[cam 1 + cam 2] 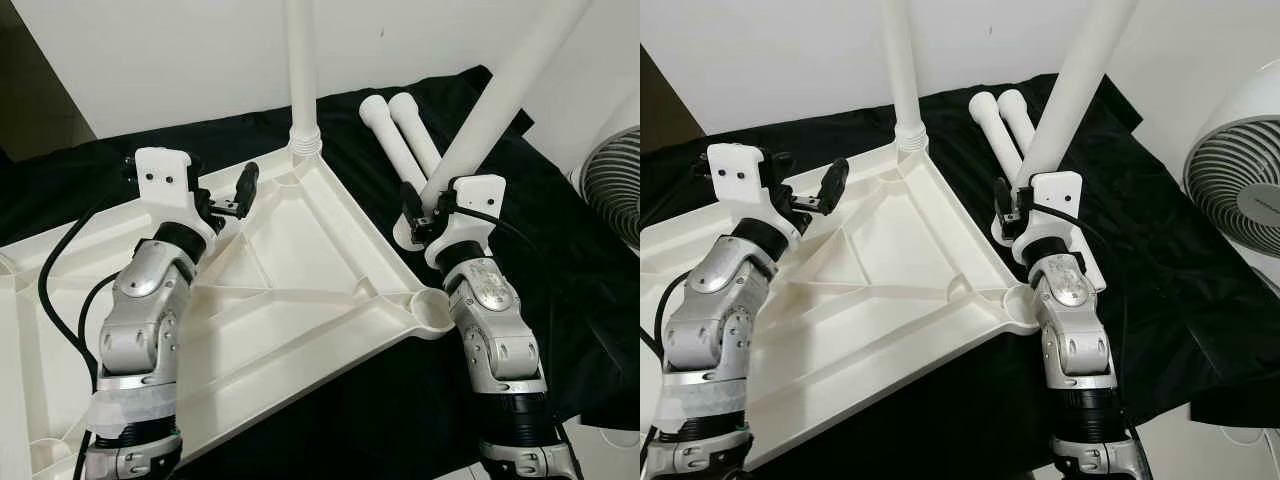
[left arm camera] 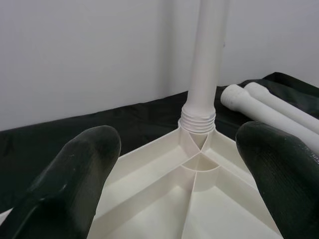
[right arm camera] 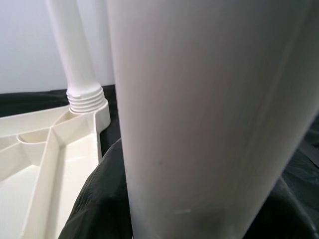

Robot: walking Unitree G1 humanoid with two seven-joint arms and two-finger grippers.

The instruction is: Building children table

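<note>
White ribbed tabletop [image 1: 300,260] lies under the spread left hand [image 2: 184,164]; right hand [image 1: 425,215] pinches a smooth round leg [image 1: 500,100].

Black cloth [image 1: 560,290] under the upturned white tabletop [image 1: 290,300] and two loose legs [image 1: 395,125].

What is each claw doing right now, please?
Left claw: open, empty, above the upturned tabletop.
Right claw: shut on a white table leg.
</note>
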